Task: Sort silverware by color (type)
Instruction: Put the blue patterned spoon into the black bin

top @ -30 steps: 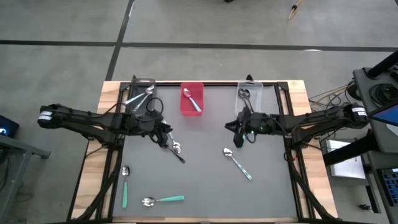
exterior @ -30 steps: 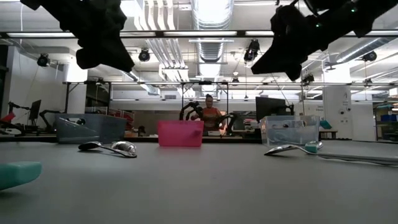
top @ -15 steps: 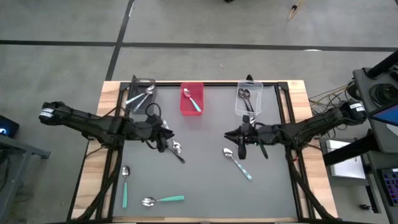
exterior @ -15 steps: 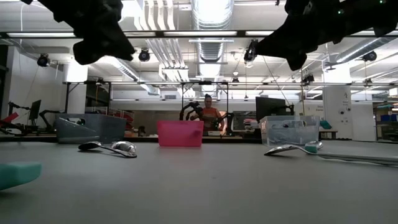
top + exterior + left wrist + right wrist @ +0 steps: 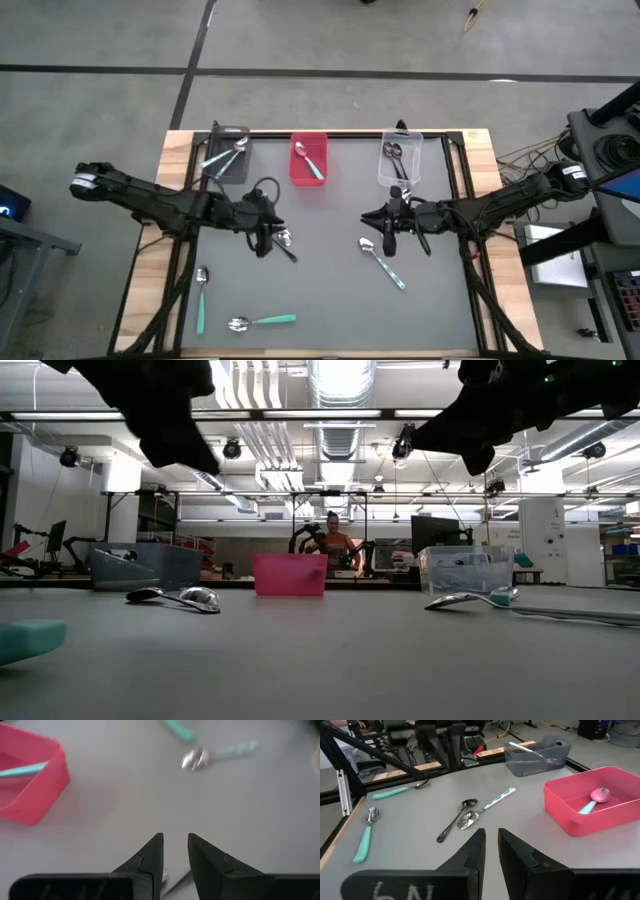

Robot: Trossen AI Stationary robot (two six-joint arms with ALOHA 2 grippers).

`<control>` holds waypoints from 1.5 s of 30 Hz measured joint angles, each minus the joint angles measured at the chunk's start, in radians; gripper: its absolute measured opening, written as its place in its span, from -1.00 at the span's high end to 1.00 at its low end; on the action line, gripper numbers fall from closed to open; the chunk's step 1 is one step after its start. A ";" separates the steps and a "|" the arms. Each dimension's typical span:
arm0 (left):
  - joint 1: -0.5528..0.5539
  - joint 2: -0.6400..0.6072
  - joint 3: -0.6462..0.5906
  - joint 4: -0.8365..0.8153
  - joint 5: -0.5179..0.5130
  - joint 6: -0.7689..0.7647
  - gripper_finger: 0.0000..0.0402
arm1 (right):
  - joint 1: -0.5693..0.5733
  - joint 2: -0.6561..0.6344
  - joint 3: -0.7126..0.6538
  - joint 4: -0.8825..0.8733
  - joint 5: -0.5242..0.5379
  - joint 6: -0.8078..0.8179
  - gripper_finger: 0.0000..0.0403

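While three bins line the far edge of the table (image 5: 330, 300), each already holds cutlery: the dark grey bin (image 5: 225, 160) at the left has pale-handled spoons (image 5: 222, 157), the red bin (image 5: 308, 159) in the middle has one teal-handled spoon (image 5: 309, 163), and the clear bin (image 5: 400, 160) at the right has black spoons (image 5: 395, 156). Loose on the grey surface lie a black spoon (image 5: 280, 243) touching a pale-handled one (image 5: 487, 808) near the middle, and four teal-handled spoons: one (image 5: 382, 262) right of centre, one under the right gripper, one (image 5: 201, 298) near the left edge, one (image 5: 262, 321) at the near edge. Above the crossed pair hangs the left gripper (image 5: 262, 240), its fingers a narrow gap apart and empty. Beside the right teal spoon's bowl, the right gripper (image 5: 386, 240) also shows only a slim gap and holds nothing.
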 joint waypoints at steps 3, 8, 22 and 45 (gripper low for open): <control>0.000 0.042 0.033 -0.116 0.000 0.105 0.65 | 0.000 0.000 0.000 -0.001 0.000 0.012 0.79; 0.001 0.127 0.082 -0.254 -0.001 0.291 0.65 | 0.000 0.000 0.000 -0.004 -0.001 0.018 0.79; 0.162 0.384 0.174 -0.405 0.032 0.740 0.65 | 0.000 0.000 0.000 -0.008 -0.001 0.047 0.79; 0.343 0.511 0.228 -0.427 0.111 1.027 0.65 | 0.000 0.000 0.000 -0.023 0.000 0.059 0.79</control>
